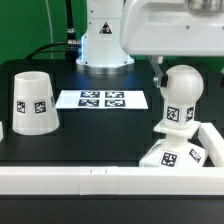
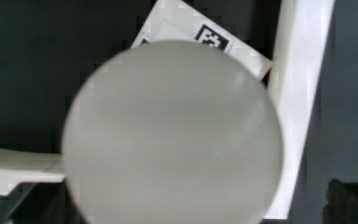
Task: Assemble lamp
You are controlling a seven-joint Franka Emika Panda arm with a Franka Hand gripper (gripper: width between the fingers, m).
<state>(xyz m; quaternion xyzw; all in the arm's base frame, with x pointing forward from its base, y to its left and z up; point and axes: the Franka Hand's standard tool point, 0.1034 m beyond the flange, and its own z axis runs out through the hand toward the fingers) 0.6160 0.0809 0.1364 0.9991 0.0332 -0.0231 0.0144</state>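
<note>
Exterior view: the white bulb (image 1: 182, 86) stands upright on its short neck, seated on the stepped square base (image 1: 172, 152), which sits on the black table (image 1: 100, 135) at the exterior view's right, close against the white rail (image 1: 80, 178) that runs along the table's near edge and turns up the right side. The gripper (image 1: 158, 72) hangs from the white arm above, right over the bulb; one dark finger shows against the bulb's side, but whether the fingers pinch the bulb or stand apart from it I cannot tell. The tapered shade (image 1: 32, 102) rests mouth-down, well apart at the exterior view's left. Between shade and base, farther back, lies the marker board (image 1: 102, 99). Wrist view shows the bulb's (image 2: 172, 135) round top filling most of the picture, blurred, with a tagged corner of the base (image 2: 211, 35) and a white rail (image 2: 304, 90) behind it.
</note>
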